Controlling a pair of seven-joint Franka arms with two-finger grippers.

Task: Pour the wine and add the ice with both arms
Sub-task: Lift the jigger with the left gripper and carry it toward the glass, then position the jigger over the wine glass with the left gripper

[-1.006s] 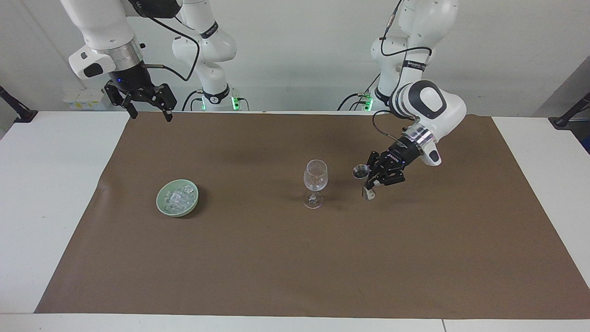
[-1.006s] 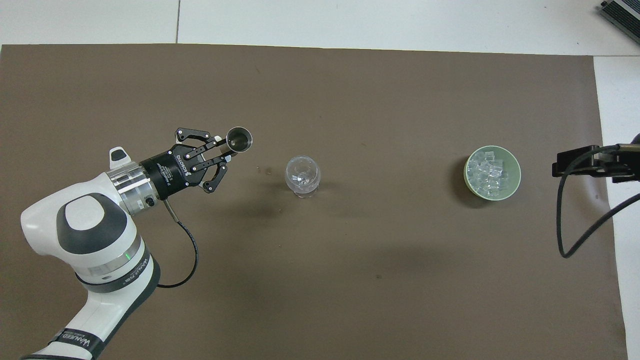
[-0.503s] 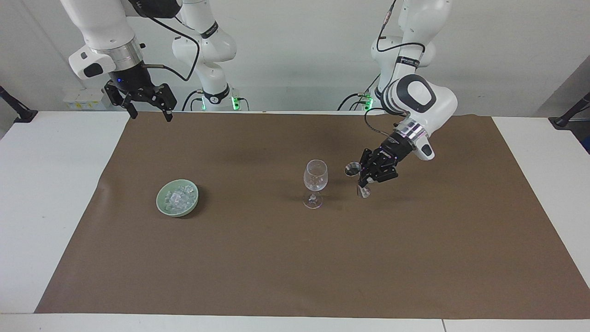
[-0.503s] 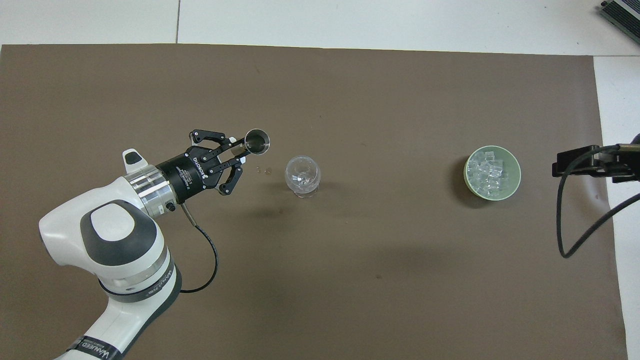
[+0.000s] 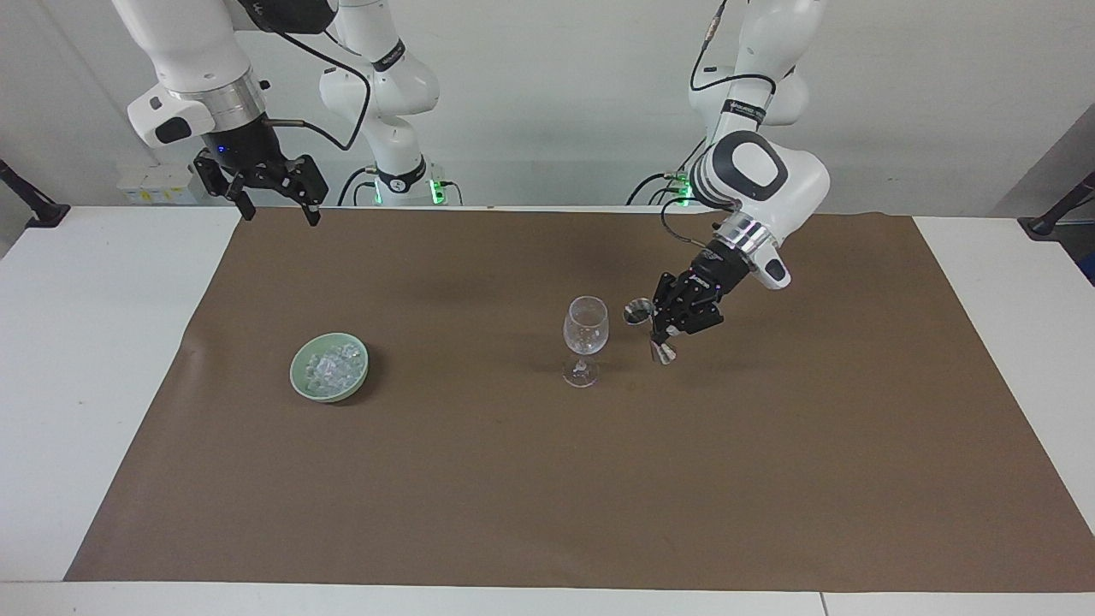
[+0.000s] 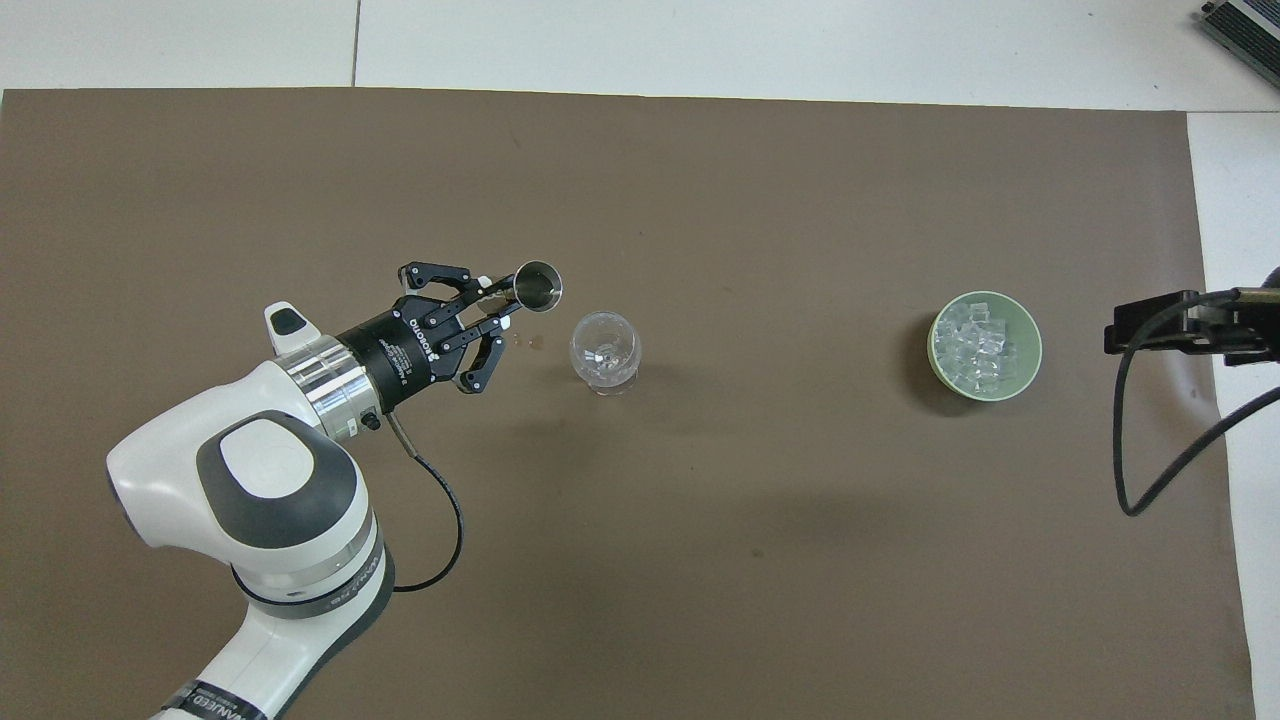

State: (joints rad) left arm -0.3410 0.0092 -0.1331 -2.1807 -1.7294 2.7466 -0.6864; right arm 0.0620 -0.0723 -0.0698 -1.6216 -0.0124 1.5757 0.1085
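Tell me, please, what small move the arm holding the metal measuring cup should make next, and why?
Probably carry it a little further, until it is over the clear stemmed wine glass. The left gripper, shut on the small double-ended metal measuring cup, hangs beside the glass, not yet above its rim.

Facing view: high, across the table, looking at the two arm bases; takes in the whole brown mat (image 5: 547, 479) and white table (image 5: 85, 342) edges, from well back.
Overhead view: high above the robots' end, looking steeply down and forward; nearer in, cropping the mat's (image 6: 700, 560) near edge.
Shared: wine glass (image 5: 585, 340) (image 6: 604, 351), green bowl (image 5: 329, 367) (image 6: 985, 346), mirrored half a turn.
Poor: the right gripper is partly cut off at the overhead view's right edge.
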